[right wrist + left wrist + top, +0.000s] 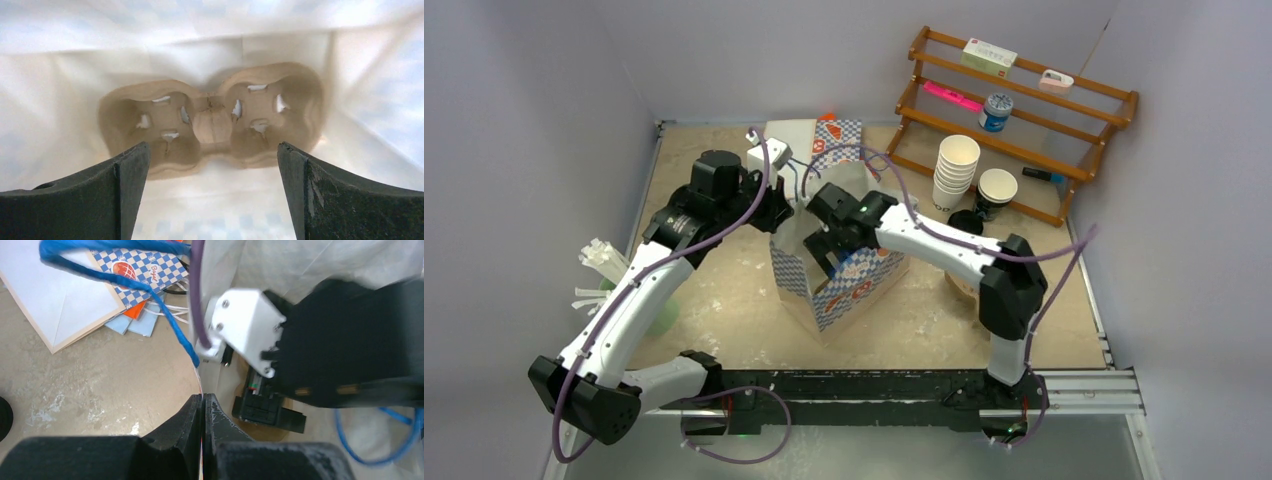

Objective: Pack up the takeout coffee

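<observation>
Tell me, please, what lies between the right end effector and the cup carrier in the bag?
Nothing: in the right wrist view, the stretch from the open right end effector down to the pulp cup carrier is bare, both wells empty.

A blue-and-white checked paper bag (844, 285) stands upright and open in the middle of the sandy worktop (724, 300). On its floor lies a two-cup moulded pulp carrier (210, 122), both wells bare. A second checked bag (809, 135) lies flat behind it. At the back right a wooden rack (1024, 110) leans against the wall. It carries a white box (989, 55), a pink highlighter (952, 97) and a blue-lidded jar (996, 111). A stack of lidless white cups (954, 170) stands before it. Near the left edge sits a bunch of white plastic cutlery (599, 265).
</observation>
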